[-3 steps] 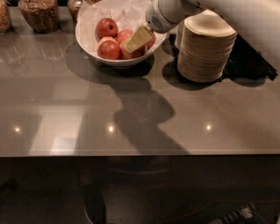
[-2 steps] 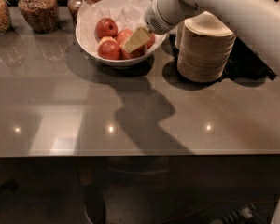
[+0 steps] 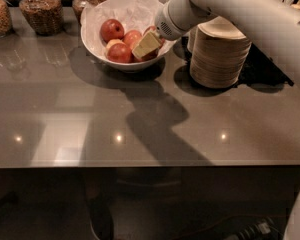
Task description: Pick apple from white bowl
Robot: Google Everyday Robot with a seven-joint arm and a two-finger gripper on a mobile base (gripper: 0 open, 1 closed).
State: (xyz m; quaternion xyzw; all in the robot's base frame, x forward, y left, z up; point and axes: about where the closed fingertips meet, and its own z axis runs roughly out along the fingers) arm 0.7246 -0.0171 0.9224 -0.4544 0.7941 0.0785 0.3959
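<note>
The white bowl (image 3: 131, 65) stands near the far edge of the grey desk (image 3: 65, 119), a little left of its middle, with crinkled white paper (image 3: 140, 9) sticking up from its far side. Inside lie several red apples (image 3: 121, 52) – they are all close together, on the left side of the bowl and in the middle. The gripper (image 3: 147, 44) is down inside the bowl at its right side, its pale yellowish tip right at the middle apples and covering part of them. It is partly open; if it is holding an apple, I cannot tell from here. The white arm (image 3: 240, 14) reaches in from the far right corner of the desk, passing above a stack of beige paper bowls (image 3: 217, 59) that stands just beside the white bowl, to its right. Three glass jars (image 3: 40, 11) with brown contents are lined up along the far edge, toward the far left corner – the nearest one is behind the bowl.
</note>
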